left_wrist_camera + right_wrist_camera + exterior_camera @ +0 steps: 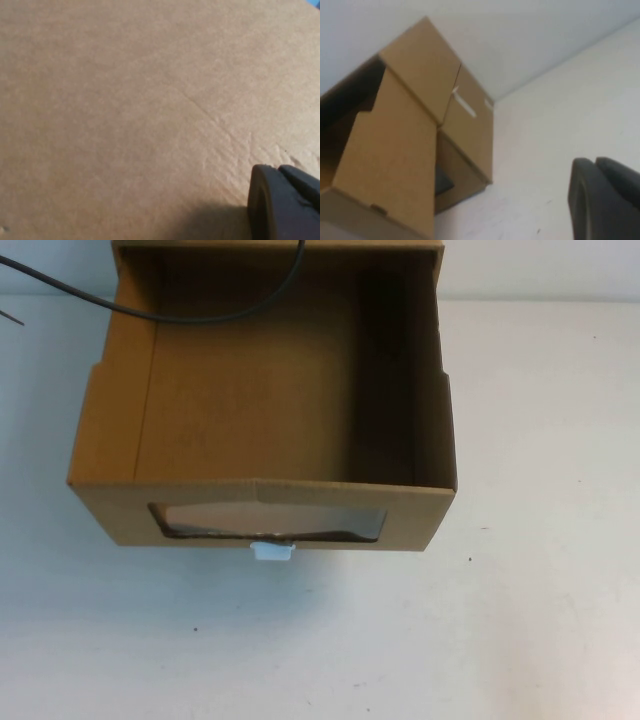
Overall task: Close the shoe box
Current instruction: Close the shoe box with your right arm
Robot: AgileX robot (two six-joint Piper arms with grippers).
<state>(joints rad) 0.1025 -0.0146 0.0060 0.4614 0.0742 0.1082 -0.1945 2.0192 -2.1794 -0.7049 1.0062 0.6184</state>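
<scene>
The brown cardboard drawer-style shoe box (262, 410) occupies the upper centre of the high view on the white bench (540, 620). Its drawer is pulled out toward the lower frame edge, interior exposed. The front panel carries a wide clear plastic window (268, 520) with a small white oval tab (271, 551) just below it. A black cable (180, 312) crosses the rear of the box.

Left claw (287, 202): lower right of the left wrist view, close against plain cardboard; its opening cannot be told.

Right claw (606, 197): lower right of the right wrist view, over the bench, well apart from the box; its opening cannot be told.
</scene>
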